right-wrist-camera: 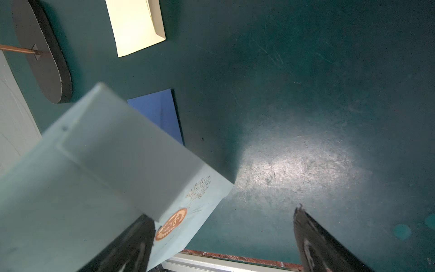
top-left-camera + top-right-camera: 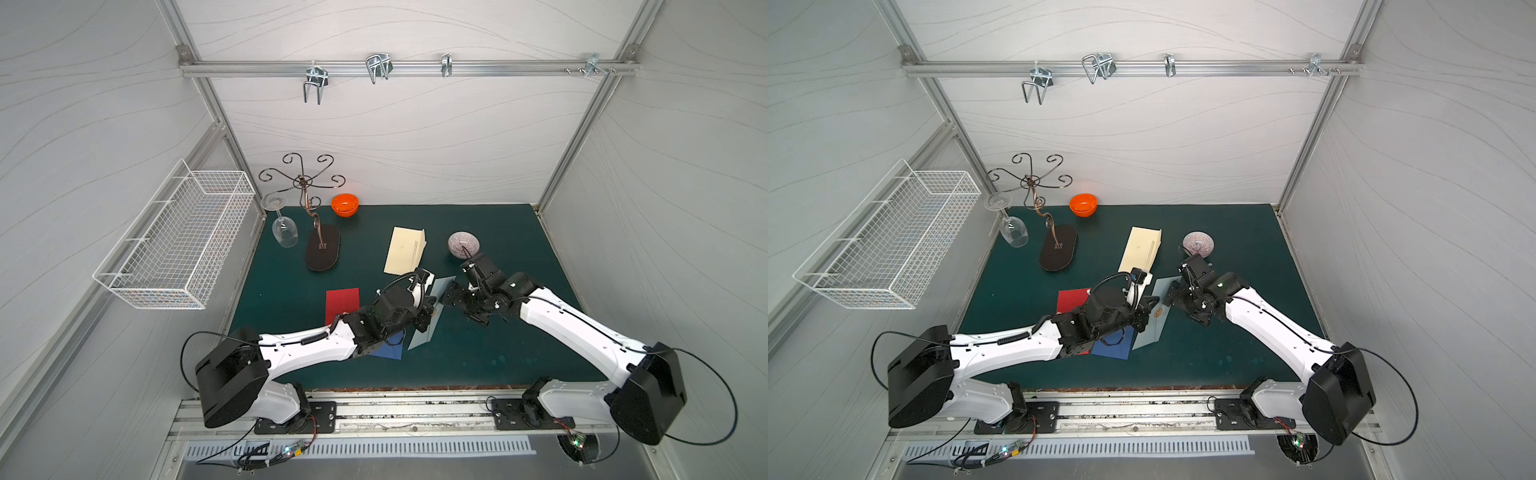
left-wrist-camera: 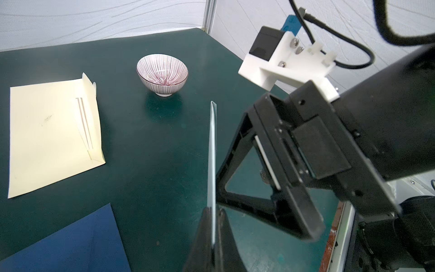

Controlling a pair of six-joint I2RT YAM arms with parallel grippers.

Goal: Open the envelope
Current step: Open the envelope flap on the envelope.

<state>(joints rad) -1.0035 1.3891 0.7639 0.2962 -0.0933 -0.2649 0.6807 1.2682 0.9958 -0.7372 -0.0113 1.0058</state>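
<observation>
A white-panelled booth encloses a dark green mat (image 2: 519,332). Mid-mat, the left gripper (image 3: 213,219) is clamped tight on the pale blue envelope (image 3: 212,153), holding it on edge above the mat. Just to its right the right gripper (image 1: 222,214) stands wide apart and empty, by the flap (image 1: 122,150). The step in hand looks like catching that flap; next it must pinch the flap alone and peel it back. A cream envelope (image 2: 405,251) and a striped bowl (image 2: 464,244) lie farther off.
</observation>
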